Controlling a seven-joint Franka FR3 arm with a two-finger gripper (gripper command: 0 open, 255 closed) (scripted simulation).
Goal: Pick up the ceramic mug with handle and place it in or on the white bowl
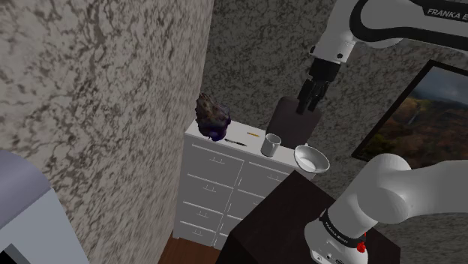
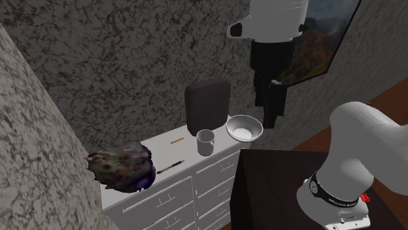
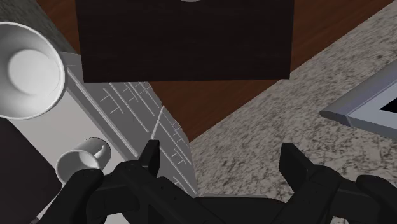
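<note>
The gripper (image 1: 310, 96) hangs in the air well above the white dresser (image 1: 217, 169), fingers spread wide with nothing between them. In the shoulder view the mug (image 1: 271, 144) stands upright on the dresser top at about seven o'clock from the gripper. The bowl (image 1: 311, 158) sits near the mug, at its four o'clock, not touching it. The arm (image 1: 341, 30) reads "FRANKA E" before the edge cuts it off. Lettering on the base collar (image 2: 333, 199) is too small to read.

Open air above mug (image 1: 271, 144) and bowl (image 1: 310, 158); dark box (image 1: 289, 124) close behind
</note>
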